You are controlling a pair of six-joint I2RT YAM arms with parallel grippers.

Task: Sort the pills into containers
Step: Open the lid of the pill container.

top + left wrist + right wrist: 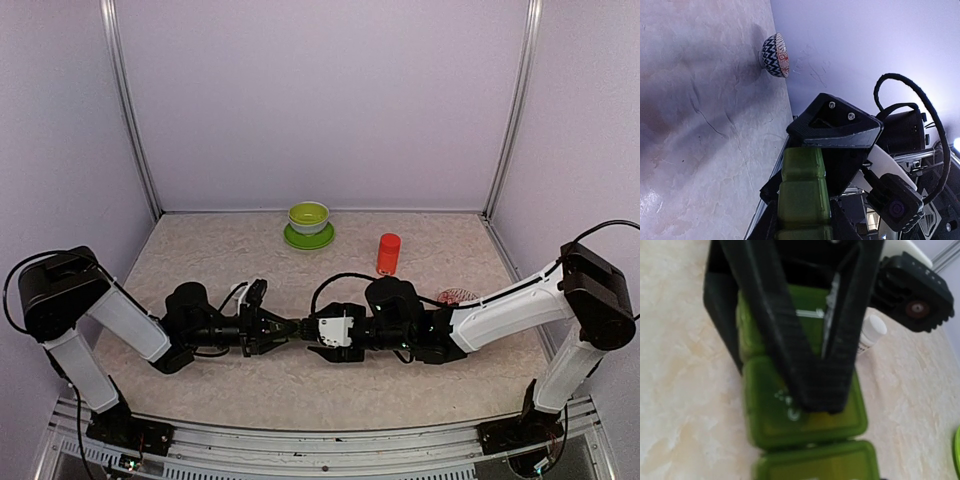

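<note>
The desk [230, 260] carries everything but the green container strip, which is held in the air. My two arms reach in low from either side and meet over its near middle, the left arm [130, 325] from the left and the right arm [500, 315] from the right.

Toward the back wall stands a lime-green bowl [308, 216] on its green saucer [308, 239]. From here I cannot make out anything inside it. To its right and well apart is an upright red bottle [388, 254]. A red, blue and white patterned bowl [776, 55] sits near the right edge, partly behind the right arm, and I cannot see into it.

The left claw [802, 229] is clamped on one end of the green container strip [790, 425], which sticks out from between its fingers toward the other arm. The right claw [815, 399] meets it from the opposite side. Its dark fingers stand apart, but I cannot tell whether they pinch anything.

The strip lies between the two claws, over the near middle of the desk. It does not touch the surface. The two compartments nearest the right wrist camera have their lids down. The plastic is murky green, so I cannot tell what is inside.
</note>
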